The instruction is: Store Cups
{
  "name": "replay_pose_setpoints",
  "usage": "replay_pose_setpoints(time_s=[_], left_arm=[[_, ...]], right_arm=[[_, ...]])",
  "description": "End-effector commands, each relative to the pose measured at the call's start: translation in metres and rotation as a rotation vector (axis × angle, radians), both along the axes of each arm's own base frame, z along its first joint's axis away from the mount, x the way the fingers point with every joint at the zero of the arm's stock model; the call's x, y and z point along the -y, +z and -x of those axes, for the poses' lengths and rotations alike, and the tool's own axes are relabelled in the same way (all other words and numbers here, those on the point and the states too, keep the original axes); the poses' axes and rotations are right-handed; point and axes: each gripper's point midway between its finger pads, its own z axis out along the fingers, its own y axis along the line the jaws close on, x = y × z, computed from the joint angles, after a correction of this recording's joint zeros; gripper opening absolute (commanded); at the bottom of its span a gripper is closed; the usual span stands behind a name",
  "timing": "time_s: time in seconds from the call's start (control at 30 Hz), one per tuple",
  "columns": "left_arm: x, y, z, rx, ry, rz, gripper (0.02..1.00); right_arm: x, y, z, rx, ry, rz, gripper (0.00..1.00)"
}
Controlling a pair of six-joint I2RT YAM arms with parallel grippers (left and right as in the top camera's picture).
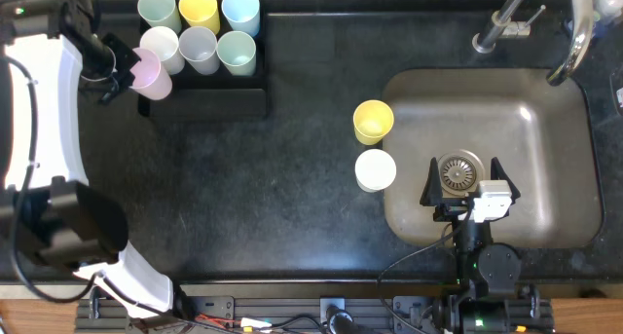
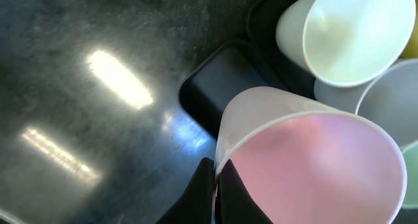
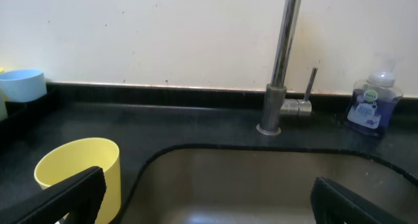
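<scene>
While left jaws pinch pink cup | right jaws spread over sink | soap bottle label unreadable

Back left on the counter, a tray holds cups, with a held cup at its left end. Just left of the sink stand a rear cup and a front cup; the tap is behind it.

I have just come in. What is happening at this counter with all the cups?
The left gripper pinches the rim of a pink cup and holds it tilted at the edge of the black tray, where six cups stand already. A yellow cup and a white cup wait on the counter beside the sink. The right gripper hangs open over the sink, holding nothing.
</scene>
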Motion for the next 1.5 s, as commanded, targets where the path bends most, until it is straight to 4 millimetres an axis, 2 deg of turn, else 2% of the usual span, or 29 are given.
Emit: replay_pose_setpoints(time_s=[0.03, 0.23, 0.93, 1.5], left_arm=[[0.0, -0.007, -0.007, 0.0, 0.01, 0.011, 0.036], [-0.003, -0.014, -0.008, -0.008, 0.013, -0.002, 0.036], [-0.006, -0.063, -0.011, -0.013, 0.042, 0.004, 0.036], [-0.009, -0.065, -0.004, -0.043, 0.043, -0.007, 0.036]], right_arm=[[-0.001, -0.004, 0.0, -0.003, 0.006, 0.003, 0.996], [-0.001, -0.004, 0.0, -0.003, 0.006, 0.003, 0.996], [-0.001, -0.004, 0.0, -0.003, 0.006, 0.003, 0.998], [-0.001, -0.004, 0.0, -0.003, 0.006, 0.003, 0.996]])
